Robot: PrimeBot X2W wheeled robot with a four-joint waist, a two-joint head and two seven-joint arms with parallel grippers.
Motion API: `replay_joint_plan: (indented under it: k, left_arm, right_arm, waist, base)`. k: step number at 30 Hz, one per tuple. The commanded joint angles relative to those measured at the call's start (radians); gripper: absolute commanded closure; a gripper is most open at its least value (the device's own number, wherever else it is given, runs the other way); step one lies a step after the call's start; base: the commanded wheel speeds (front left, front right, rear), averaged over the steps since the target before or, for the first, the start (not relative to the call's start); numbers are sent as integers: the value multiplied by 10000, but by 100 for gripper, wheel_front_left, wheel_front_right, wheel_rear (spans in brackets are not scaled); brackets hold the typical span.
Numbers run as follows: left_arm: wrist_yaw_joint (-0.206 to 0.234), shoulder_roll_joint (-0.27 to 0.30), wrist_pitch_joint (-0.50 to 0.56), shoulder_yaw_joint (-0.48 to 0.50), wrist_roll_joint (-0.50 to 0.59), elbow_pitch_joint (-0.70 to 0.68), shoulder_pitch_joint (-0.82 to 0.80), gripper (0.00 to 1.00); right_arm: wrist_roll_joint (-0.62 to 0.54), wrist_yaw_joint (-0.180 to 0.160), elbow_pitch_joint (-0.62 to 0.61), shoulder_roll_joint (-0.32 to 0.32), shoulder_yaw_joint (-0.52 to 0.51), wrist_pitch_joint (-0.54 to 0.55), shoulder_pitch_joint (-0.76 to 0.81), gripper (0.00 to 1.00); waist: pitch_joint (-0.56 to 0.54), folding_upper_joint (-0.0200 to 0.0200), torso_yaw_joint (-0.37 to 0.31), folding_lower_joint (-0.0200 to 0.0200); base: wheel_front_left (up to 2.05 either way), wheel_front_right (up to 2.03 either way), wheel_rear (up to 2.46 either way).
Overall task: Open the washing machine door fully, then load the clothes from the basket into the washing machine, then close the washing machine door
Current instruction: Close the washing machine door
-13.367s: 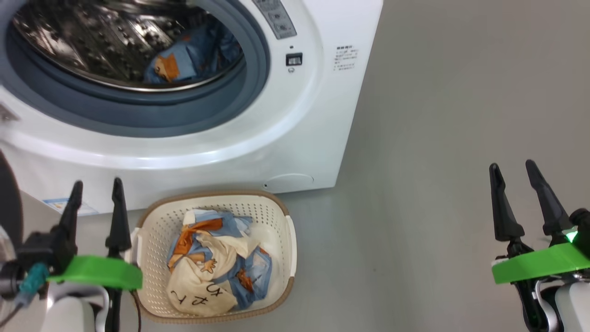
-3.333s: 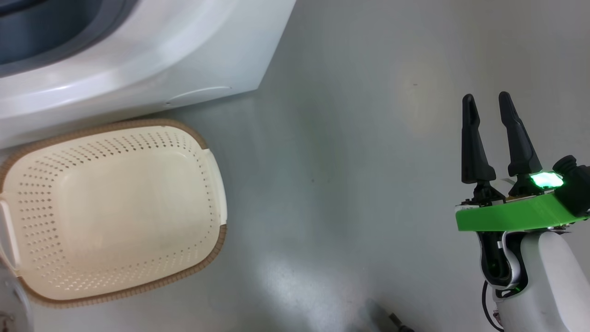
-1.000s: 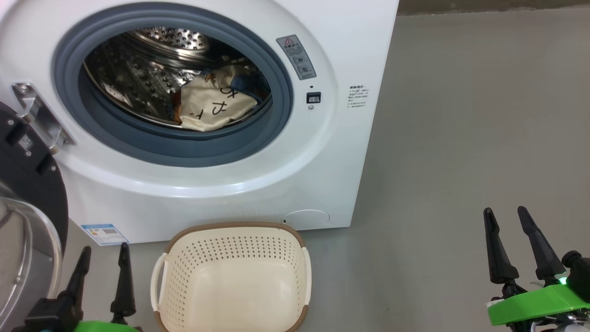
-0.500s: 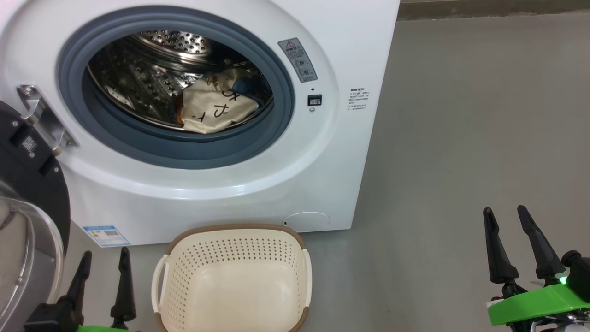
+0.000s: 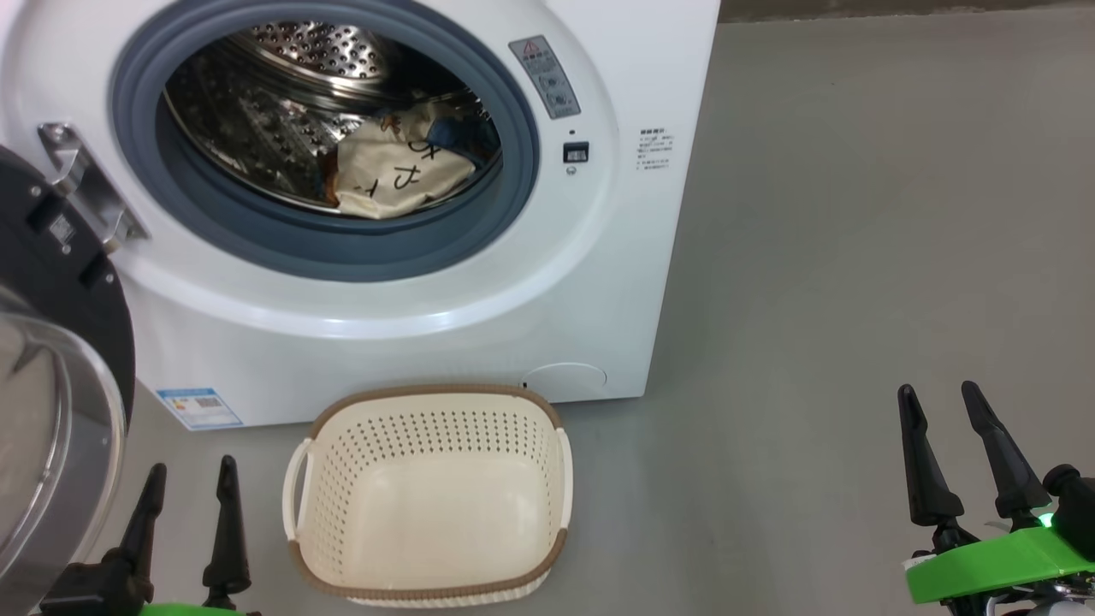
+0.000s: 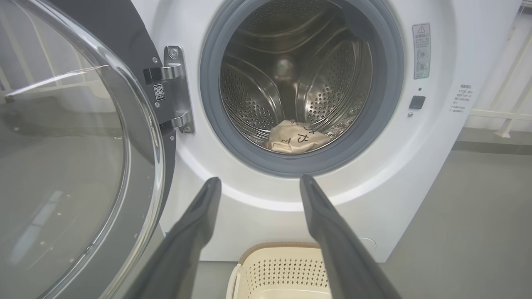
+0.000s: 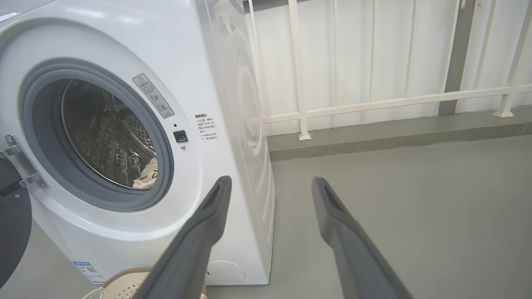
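Observation:
The white washing machine (image 5: 616, 282) stands with its door (image 5: 51, 359) swung wide open at the left, black rim and clear glass bowl (image 6: 62, 166) facing me. Inside the steel drum lie the clothes (image 5: 398, 175), cream cloth with black marks on top and a bit of blue behind; they also show in the drum as clothes (image 6: 297, 137). The cream basket (image 5: 428, 496) sits on the floor before the machine, with nothing in it. My left gripper (image 5: 190, 479) is open, left of the basket. My right gripper (image 5: 941, 402) is open, far to the right above bare floor.
Grey floor (image 5: 855, 214) stretches to the right of the machine. A white railing (image 7: 374, 99) and a low kerb (image 7: 395, 137) run behind it. The door's steel hinge (image 5: 81, 184) sits on the machine's left front.
Since the earliest frames the clothes have gone from the basket into the drum. In the last second the head view has shifted a little; both grippers stay open and hardly move.

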Motion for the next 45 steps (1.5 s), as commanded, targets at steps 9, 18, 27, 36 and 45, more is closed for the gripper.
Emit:
replay_joint_plan:
  k: [9,18,27,36,45]
  left_arm:
    - [6,114,-63,326,-61,-352,3,0]
    - [6,93,-63,272,-59,-455,85,0]
    - [7,3,-63,572,-106,-536,314,0]
    - [7,-53,-63,781,-190,-542,569,0]
    - [30,-77,-63,905,-309,-500,771,0]
  right_arm:
    - [12,44,-229,-174,118,-49,19,0]
    - [5,44,-359,-200,275,-49,-46,0]
    - [-13,44,-378,-276,526,-49,-105,0]
    - [-12,44,-320,-355,1061,-49,-253,0]
    - [0,44,-271,-410,1629,-49,-431,0]
  waist:
    - [-43,0,69,0]
    - [-73,0,571,0]
    - [-139,0,1669,0]
    - [-226,0,2933,0]
    - [-325,0,4387,0]
  base:
    - [-64,64,0]
    - [0,0,0]
    - [0,0,0]
    - [0,0,0]
    - [0,0,0]
